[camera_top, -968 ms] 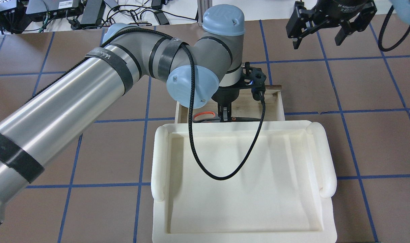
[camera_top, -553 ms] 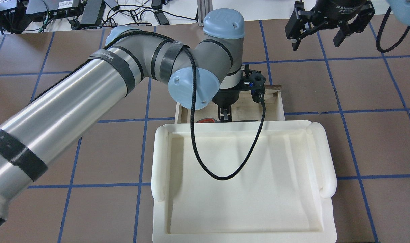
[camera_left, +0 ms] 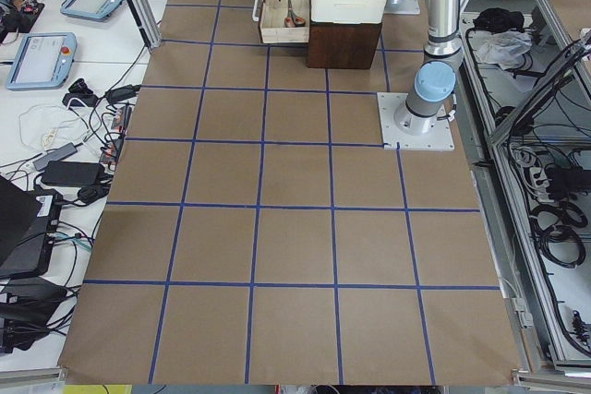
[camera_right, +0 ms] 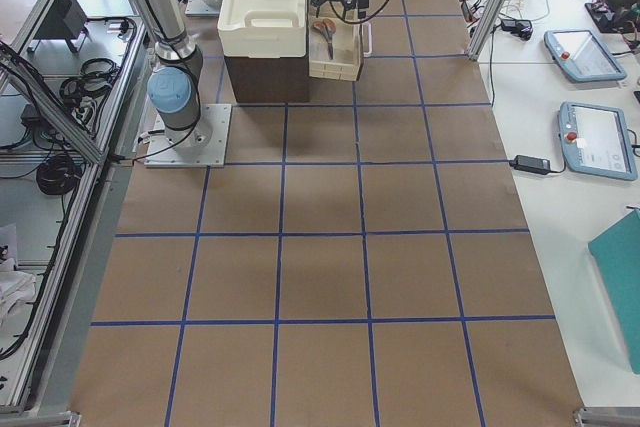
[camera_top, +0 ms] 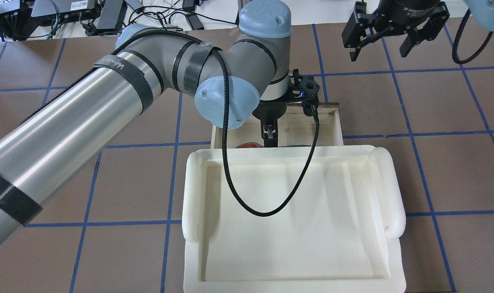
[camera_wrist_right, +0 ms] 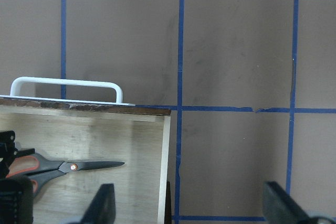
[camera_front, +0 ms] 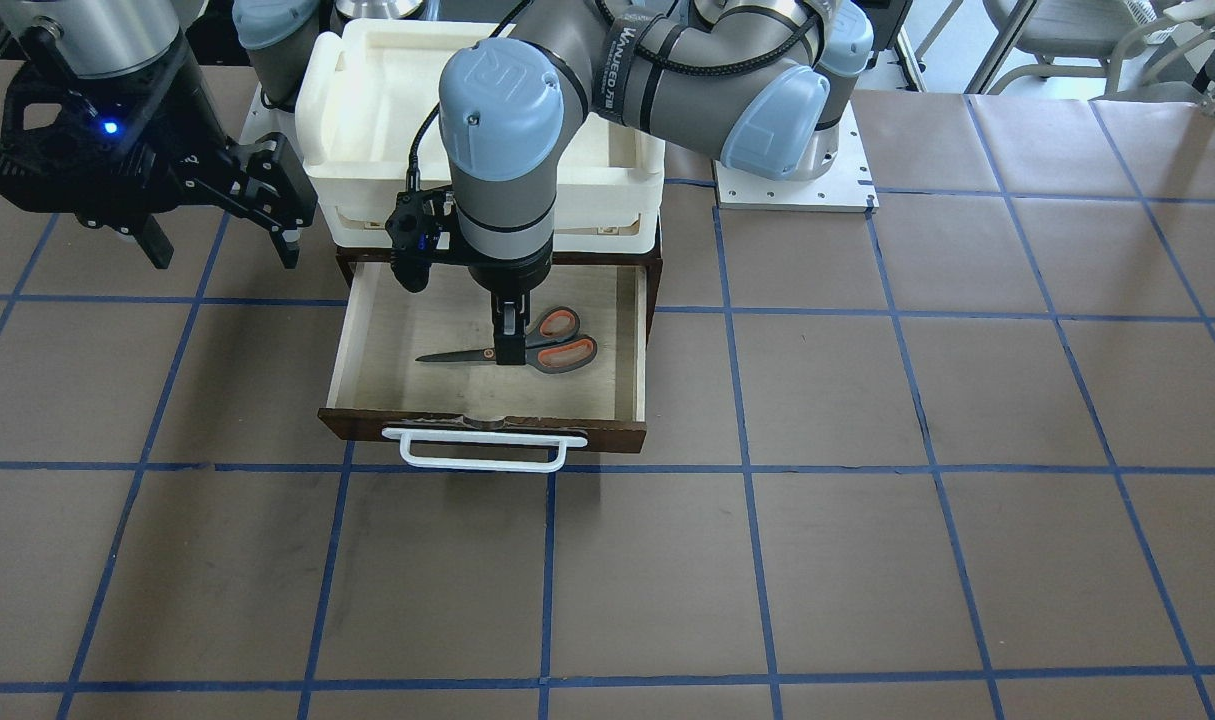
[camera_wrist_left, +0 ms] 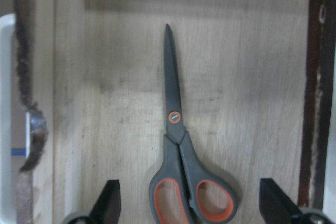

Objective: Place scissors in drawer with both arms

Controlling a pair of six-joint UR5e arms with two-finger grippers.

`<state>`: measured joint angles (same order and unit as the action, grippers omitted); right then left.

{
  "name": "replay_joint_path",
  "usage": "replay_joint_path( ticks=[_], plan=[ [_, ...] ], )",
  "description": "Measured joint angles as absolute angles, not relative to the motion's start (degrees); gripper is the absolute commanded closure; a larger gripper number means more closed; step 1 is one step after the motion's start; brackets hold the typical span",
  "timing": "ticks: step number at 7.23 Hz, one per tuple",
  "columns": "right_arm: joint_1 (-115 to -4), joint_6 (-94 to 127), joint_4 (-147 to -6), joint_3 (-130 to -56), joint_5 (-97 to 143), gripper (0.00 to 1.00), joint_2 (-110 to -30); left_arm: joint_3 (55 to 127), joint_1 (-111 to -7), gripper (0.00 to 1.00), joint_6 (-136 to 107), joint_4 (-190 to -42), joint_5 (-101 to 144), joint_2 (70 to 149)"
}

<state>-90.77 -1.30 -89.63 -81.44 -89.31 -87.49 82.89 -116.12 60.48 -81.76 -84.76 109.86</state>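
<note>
Since a second ago the left arm [camera_top: 88, 118] has raised its wrist a little. From overhead, the scissors [camera_wrist_left: 178, 145] have dropped from plain sight to a sliver of orange behind the tray's rim.

They lie flat on the pale, grainy plywood floor of the open drawer [camera_front: 345, 345], roughly at its middle. The slim dark blades are closed to a single point, and the grey handles have orange-lined loops. In the front-facing view the blades point toward the robot's right.

The left gripper [camera_front: 510, 345] hangs straight down over the point where blades meet handles. Its black fingers [camera_wrist_left: 109, 203] are spread wide to either side of the loops and clear of them, so it holds nothing.

The drawer's front is dark brown wood, chipped along its top edge, and carries a white bar handle [camera_front: 482, 462] with rounded corners.

The right gripper [camera_top: 393, 38] hovers beyond the drawer's side, over the brown table [camera_front: 867, 500] with its blue tape grid. Its jaws are wide apart and empty.

A cream-white moulded tray [camera_top: 295, 280] with rounded corner bumps sits on top of the cabinet.
</note>
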Motion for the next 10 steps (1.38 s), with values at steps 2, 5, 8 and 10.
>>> replay_joint_path(
  ticks=[2, 5, 8, 10],
  plan=[
    [-91.46, -1.02, -89.46, -81.66, -88.98, 0.00, -87.49, 82.76, -109.71, 0.07, 56.91, -81.59, -84.46, 106.67],
    [-91.57, -0.72, -87.16, -81.73, -89.10, 0.00, -87.58, 84.30, -101.51, 0.01, 43.83, -80.48, -85.66, 101.44],
    [-91.58, -0.46, -86.64, -81.74, -89.14, 0.00, -87.66, 85.71, -96.35, 0.00, 21.05, -77.19, -89.83, 97.47],
    [-91.58, -0.13, -86.54, -81.74, -89.14, 0.00, -87.69, 85.72, -95.35, 0.00, 9.06, -78.54, -90.70, 94.34]
  ],
)
